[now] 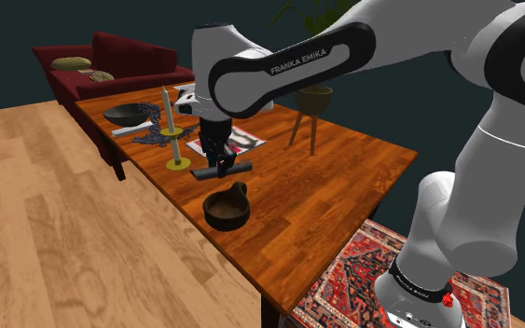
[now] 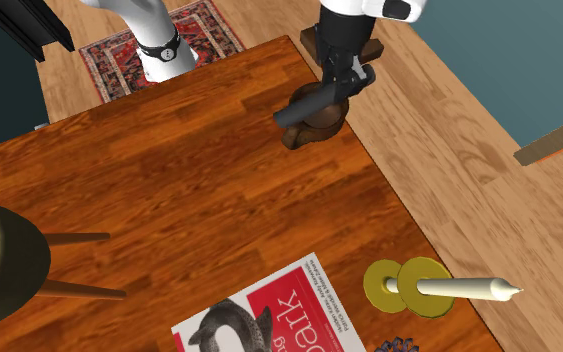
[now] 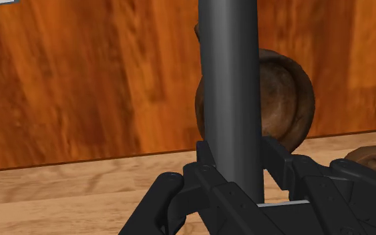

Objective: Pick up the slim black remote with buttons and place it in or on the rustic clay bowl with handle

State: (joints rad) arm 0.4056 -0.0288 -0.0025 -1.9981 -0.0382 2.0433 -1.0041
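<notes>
**Remote up in the grip, hanging over the bowl**

The remote (image 1: 221, 171) is off the table, a slim dark bar lying level and clamped crosswise in the gripper (image 1: 217, 158). The jaws are narrow and pinched tight near one end. In the wrist view both fingers (image 3: 205, 163) press against its sides, and the bar runs straight away from the camera.

Right below sits the bowl (image 1: 224, 211), brown and rough, with its stub handle (image 1: 240, 190) sticking out sideways. From the wrist camera the bar covers one side of the bowl's rim, and the rest of the bowl shows off to one side. In the second exterior view the bar crosses over the bowl as well. In the shoulder view there is air between the two, so they are not touching.

The bowl stands close to the table's (image 1: 335, 163) long edge, the one bordering the bare wooden floor (image 1: 55, 214). Further along that edge a white candle (image 1: 166, 110) stands in a yellow holder (image 1: 178, 164), well away from the gripper. In from the candle, towards the table's middle, a magazine (image 1: 232, 142) lies flat. A dark dish (image 1: 128, 114) sits near the far corner.

Beyond that far end there is a red sofa (image 1: 111, 61). At the near end the arm (image 1: 288, 63) rises from its stand (image 1: 417, 296), which is planted on a patterned red rug (image 1: 353, 280).
</notes>
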